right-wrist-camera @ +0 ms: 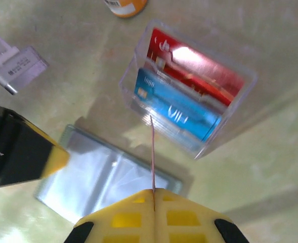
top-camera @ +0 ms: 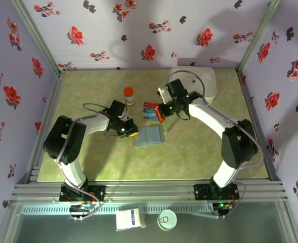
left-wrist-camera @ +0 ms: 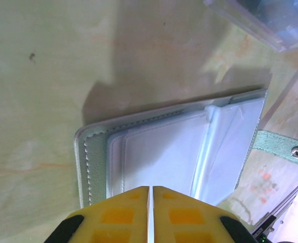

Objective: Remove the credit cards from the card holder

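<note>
Legible text "VIP" on the blue card

Pale green table (top-camera: pixel 189 157), open card holder (top-camera: pixel 149 135) flat in the middle, clear box (right-wrist-camera: pixel 140 58) just behind it, small bottle (top-camera: pixel 129 95) with orange cap standing to its left, white case (top-camera: pixel 204 76) at the far edge

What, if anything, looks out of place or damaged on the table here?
Nothing is spilled or damaged. The card holder lies open and flat, its clear sleeves slightly rumpled. A red card and a blue card lie together in the clear tray, and the right gripper pinches a third card edge-on near it.
</note>
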